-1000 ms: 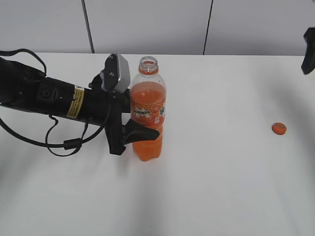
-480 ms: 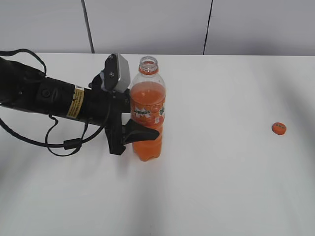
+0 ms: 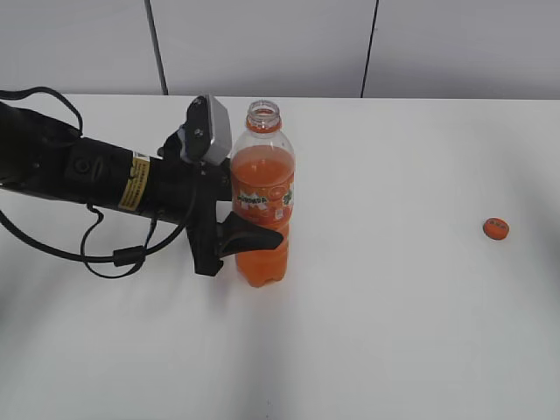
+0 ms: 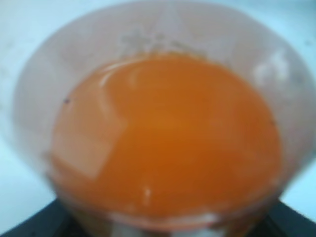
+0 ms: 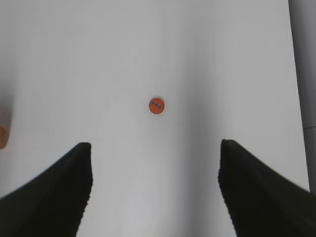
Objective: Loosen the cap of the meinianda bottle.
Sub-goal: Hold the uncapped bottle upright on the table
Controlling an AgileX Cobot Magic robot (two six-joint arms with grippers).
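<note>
The meinianda bottle stands upright left of the table's middle, orange drink inside, its mouth open with no cap on it. My left gripper comes in from the left and is part shut around the bottle just below its label. The left wrist view is filled by the blurred bottle. The orange cap lies flat on the table far to the right. My right gripper hangs open high above the table, with the cap small beyond its fingertips. That gripper is outside the exterior view.
The white table stretches wide around the bottle, and grey wall panels stand behind it. The left arm's black cable loops onto the table at the left. The table's right edge shows in the right wrist view.
The right gripper, seen at the exterior view's upper right edge a second ago, has left that view. Bottle, cap and left gripper have not moved.
</note>
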